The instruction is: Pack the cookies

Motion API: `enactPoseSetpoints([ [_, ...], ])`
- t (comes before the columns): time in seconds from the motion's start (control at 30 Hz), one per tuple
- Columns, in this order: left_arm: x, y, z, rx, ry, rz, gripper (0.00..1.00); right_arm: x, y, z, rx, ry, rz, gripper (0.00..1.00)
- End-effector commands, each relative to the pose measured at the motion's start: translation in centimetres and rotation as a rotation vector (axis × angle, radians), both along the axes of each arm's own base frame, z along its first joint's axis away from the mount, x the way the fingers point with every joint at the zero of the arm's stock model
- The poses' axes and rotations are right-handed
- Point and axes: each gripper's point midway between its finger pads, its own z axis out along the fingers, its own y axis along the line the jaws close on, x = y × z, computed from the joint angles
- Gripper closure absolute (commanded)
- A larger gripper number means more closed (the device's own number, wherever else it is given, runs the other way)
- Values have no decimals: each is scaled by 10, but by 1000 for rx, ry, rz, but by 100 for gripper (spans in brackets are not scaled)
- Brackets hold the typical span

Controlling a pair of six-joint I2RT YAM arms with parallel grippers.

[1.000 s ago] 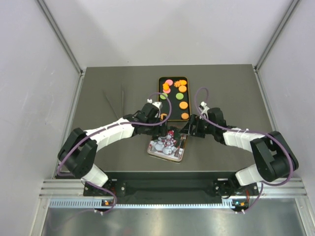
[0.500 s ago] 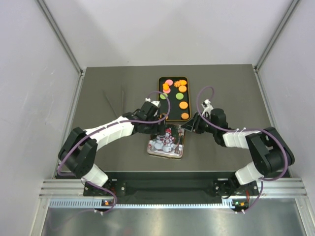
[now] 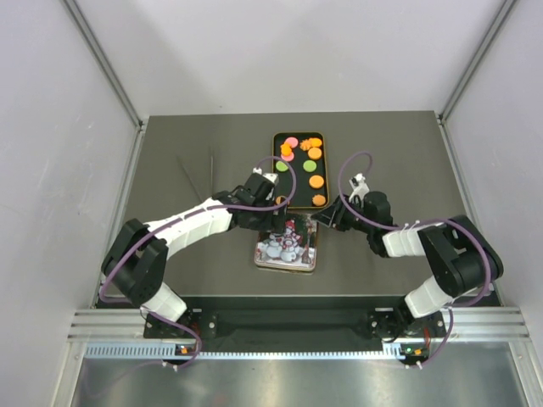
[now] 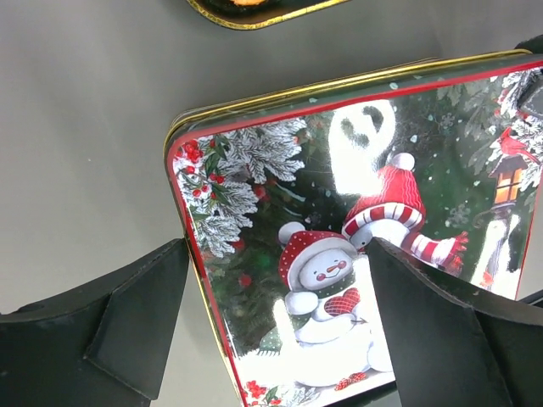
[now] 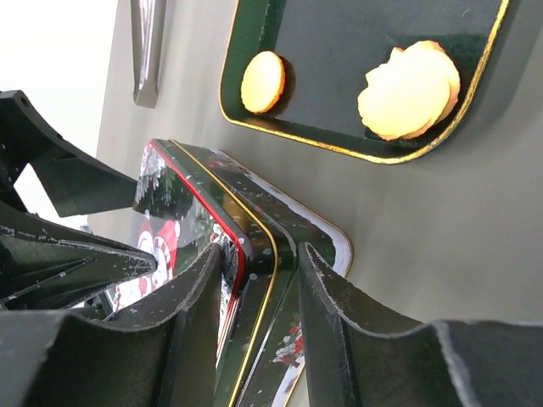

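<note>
Cookies (image 3: 316,181) all lie away from the tin (image 3: 288,250), which is the thing nearest the arm bases, flat on the dark desk (image 3: 382,153) between the two arms. Its lid (image 4: 399,144), printed with snowmen, fir sprigs and red berries inside a red and gold border, faces up.

At the tin's far left corner the left pincer (image 4: 278,254) stands wide. In the left wrist view we see one black finger (image 4: 136,322) over bare desk outside the lid's edge and the other over the printed snowmen; we cannot tell whether either touches.

At the far right corner the right pincer (image 5: 261,263) is drawn narrow on the tin's rim. The right wrist view shows the red-lined lid edge and a gold-lined edge under it stacked in the slim gap, with a finger (image 5: 187,322) close against each side.

Just beyond the tin, parted from it by a strip of desk, sits a dark tray (image 3: 297,188) with a gold rim, its long side running away from us. There the cookies rest in a loose scatter: two orange ones at the tray's near corners, closest to the pincers, two green in the middle, and more orange, some scalloped, with two pink towards the far end.
</note>
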Motion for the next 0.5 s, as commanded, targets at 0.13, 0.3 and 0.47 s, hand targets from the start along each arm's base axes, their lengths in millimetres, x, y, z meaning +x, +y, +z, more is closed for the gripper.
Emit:
enactPoseSetpoints([
  [0.13,21,-12,25,-32,-75,-42,8,-77,-13,-73,-134,274,20,83],
  [0.3,30,-15,31,-32,-83,-48,8,-92,1,-65,-115,264,28,82],
  [0.47,31,-18,24,-17,-61,-69,8,-94,-1,-62,-141,245,-2,60],
])
